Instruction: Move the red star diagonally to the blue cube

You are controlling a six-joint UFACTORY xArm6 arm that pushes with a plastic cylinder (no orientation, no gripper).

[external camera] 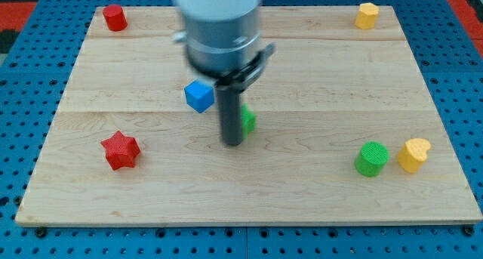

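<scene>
red star [120,150], blue cube [199,96], green cylinder [371,158], yellow heart [414,154], pale wooden board [302,191]

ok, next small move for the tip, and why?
Probably swing my tip toward the view's bottom left, beyond the red star block. It now sits mid-board beside a partly hidden green block, while the blue cube block lies up-right of the star.

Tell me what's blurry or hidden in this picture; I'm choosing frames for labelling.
In the camera view, the arm's grey housing at the view's top is soft and out of focus; the wooden board and blocks look sharp. Lighting is even, with no glare. My tip hides most of a green block, beside the blue cube; the red star is clear.
</scene>
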